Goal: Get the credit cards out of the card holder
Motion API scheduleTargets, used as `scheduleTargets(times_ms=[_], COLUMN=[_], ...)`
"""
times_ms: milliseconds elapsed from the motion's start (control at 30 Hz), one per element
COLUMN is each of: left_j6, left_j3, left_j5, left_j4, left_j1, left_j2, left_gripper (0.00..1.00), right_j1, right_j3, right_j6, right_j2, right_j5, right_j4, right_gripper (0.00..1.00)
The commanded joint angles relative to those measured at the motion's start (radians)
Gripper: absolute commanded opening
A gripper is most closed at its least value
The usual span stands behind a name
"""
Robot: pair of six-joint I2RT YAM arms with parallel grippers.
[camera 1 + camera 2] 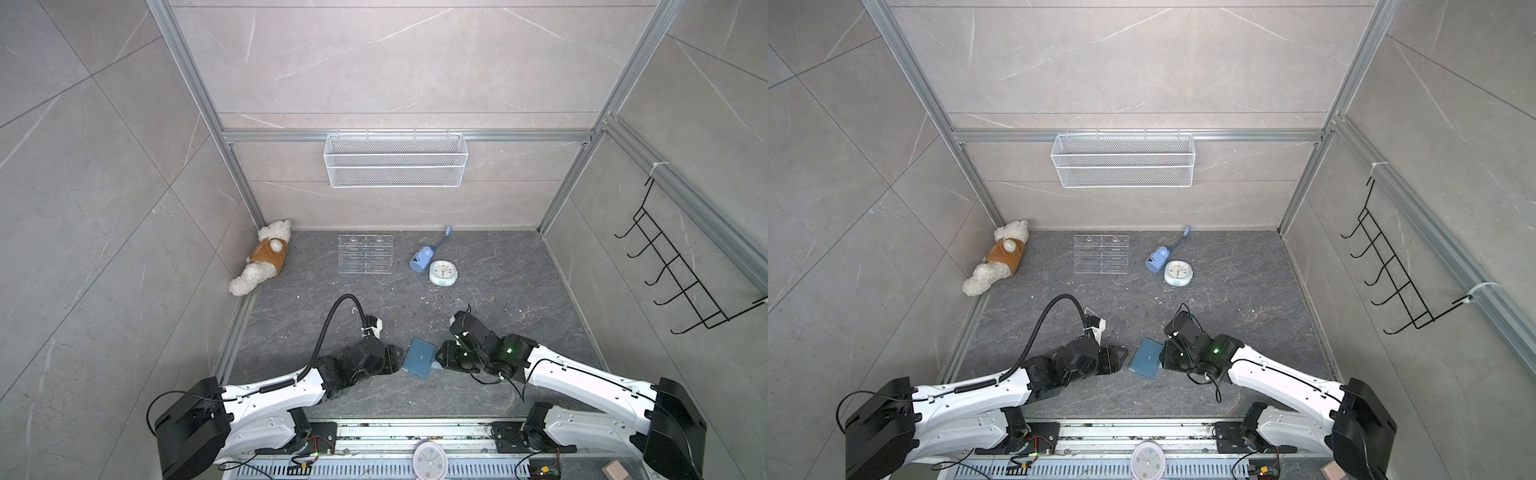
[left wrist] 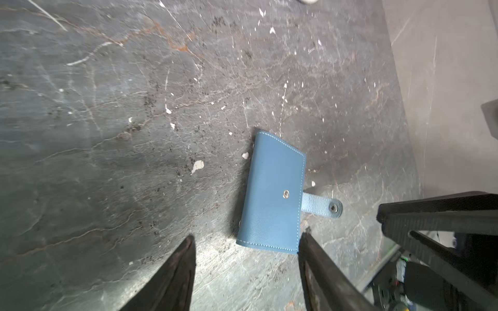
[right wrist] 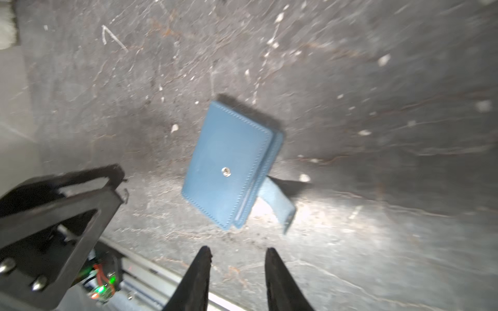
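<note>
- One card holder [image 1: 419, 357] lies flat on the dark stone tabletop near the front edge. In both top views it sits between the two arms, probably so that either can reach it [image 1: 1147, 358].
- Its cover is folded shut. Its one snap tab [image 2: 320, 206] hangs loose off the side, away from the stud [image 2: 286, 194], so I judge that the cover is free to be lifted.
- Zero credit cards show in any view. If they are there, they are inside the closed cover.
- Two grippers flank the holder. The left gripper [image 1: 395, 358] is at its 9 o'clock and the right gripper [image 1: 440, 359] at its 3 o'clock, both just beside it.
- The left gripper's jaws stand well apart in the left wrist view [image 2: 248, 235], with nothing between them and one tip close to a corner of the holder.
- The right gripper's jaws are parted more narrowly [image 3: 238, 249] and also empty, and they point at the tab side. This looks like a set-up for one arm to pin the holder while the other opens it.
- Farther from the holder, well apart from it:
  - one clear acrylic rack [image 1: 365, 254] at 11 o'clock
  - one plush bear [image 1: 262, 262] at 10 o'clock
  - one small alarm clock [image 1: 444, 272] at 1 o'clock
- A second clock [image 1: 430, 459] sits at 6 o'clock on the front rail, which makes two clocks.
</note>
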Motion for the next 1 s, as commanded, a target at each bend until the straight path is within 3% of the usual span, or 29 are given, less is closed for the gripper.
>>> scheduleTargets(times_ms=[0, 267, 667, 967], left_j6=[-0.012, -0.048, -0.064, -0.076], left_j3=[0.048, 0.053, 0.032, 0.027], left_j5=[0.133, 0.183, 0.19, 0.194], left_j4=[-0.016, 0.021, 0.05, 0.081], left_j1=[0.036, 0.037, 0.036, 0.025], left_j2=[0.063, 0.195, 0.234, 0.268], left_gripper=[0.5, 0.37, 0.31, 0.28], right_j1=[-0.004, -0.002, -0.004, -0.006], right_j3=[-0.061, -0.117, -0.142, -0.16], right_j6=[0.053, 0.104, 0.14, 0.144], right_j2=[0.045, 0.184, 0.269, 0.247], right_j5=[-0.089, -0.131, -0.122, -0.118], right_j4=[0.159, 0.382, 0.451, 0.461], right_gripper=[0.38, 0.42, 0.45, 0.46])
